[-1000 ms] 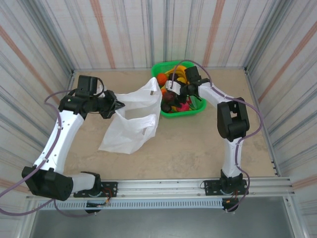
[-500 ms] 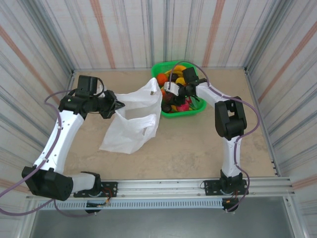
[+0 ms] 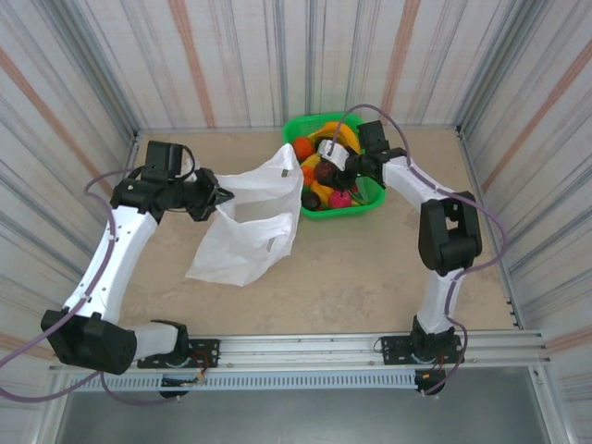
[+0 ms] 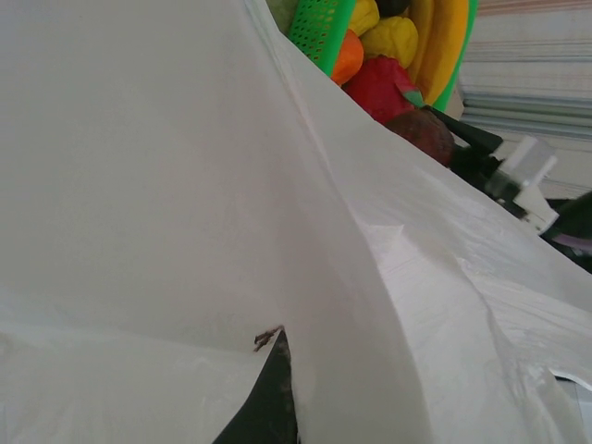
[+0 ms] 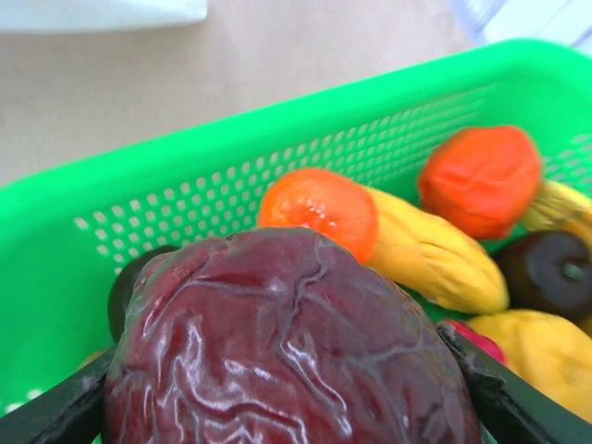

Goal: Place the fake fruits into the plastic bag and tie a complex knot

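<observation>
In the right wrist view my right gripper [image 5: 287,393] is shut on a wrinkled dark maroon fake fruit [image 5: 287,342], with a black finger [image 5: 55,412] at each side. From above, this gripper [image 3: 326,169] holds the maroon fruit [image 3: 322,173] over the green basket [image 3: 368,205]. More fruits lie in the basket: orange ones [image 5: 319,203], a yellow banana [image 5: 430,254] and a dark one [image 5: 550,268]. My left gripper [image 3: 217,197] is shut on the upper edge of the white plastic bag [image 3: 245,231] and holds it raised to the left of the basket. A dark finger [image 4: 268,407] shows between the bag's folds [image 4: 166,185].
The green basket's perforated wall [image 5: 185,203] stands just behind the held fruit. The bag's lower part rests on the beige table [image 3: 370,268]. Corrugated walls close in the table at the back and both sides. In the left wrist view the basket [image 4: 319,28] peeks over the bag.
The right arm has swung its elbow to the right, and the gripper with the maroon fruit has shifted slightly right over the basket. The left arm and the bag have stayed still.
</observation>
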Available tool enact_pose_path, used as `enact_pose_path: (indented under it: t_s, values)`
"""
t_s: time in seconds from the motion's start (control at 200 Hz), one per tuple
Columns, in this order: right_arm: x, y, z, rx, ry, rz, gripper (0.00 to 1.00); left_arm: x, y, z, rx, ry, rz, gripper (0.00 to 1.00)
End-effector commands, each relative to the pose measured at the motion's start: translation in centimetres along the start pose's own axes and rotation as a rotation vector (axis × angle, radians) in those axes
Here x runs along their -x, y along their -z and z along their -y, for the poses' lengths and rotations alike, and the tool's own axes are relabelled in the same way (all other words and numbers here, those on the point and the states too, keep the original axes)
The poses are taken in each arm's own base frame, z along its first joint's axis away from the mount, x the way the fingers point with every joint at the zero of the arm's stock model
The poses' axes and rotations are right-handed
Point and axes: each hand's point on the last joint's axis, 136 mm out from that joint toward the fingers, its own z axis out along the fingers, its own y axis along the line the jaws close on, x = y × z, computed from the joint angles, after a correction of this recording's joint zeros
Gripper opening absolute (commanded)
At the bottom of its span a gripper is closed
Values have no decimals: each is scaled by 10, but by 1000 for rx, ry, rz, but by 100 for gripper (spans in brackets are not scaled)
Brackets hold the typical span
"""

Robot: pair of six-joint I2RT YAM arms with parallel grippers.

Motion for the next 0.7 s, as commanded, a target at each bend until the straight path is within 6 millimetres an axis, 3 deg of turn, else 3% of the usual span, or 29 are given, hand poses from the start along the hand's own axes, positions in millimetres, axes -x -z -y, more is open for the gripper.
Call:
enact_pose_path:
  t_s: [0.0,0.155,0.456,0.561,0.691]
  values:
    - [28,38,14,-133,-113,80,48,-4,4,5,-38,-1,-8,0]
    - [44,80,-9,-168,-276,159,48,-5,-1,4,-51,-2,-10,0]
    - [70,149,-88,-108,-486,302,46,-12,-8,11,-65,-10,-29,0]
    - [84,158,-117,-32,-513,343,46,-13,-12,13,-68,-8,-38,0]
    - [107,151,-146,62,-532,393,46,-17,-16,15,-69,-14,-48,0]
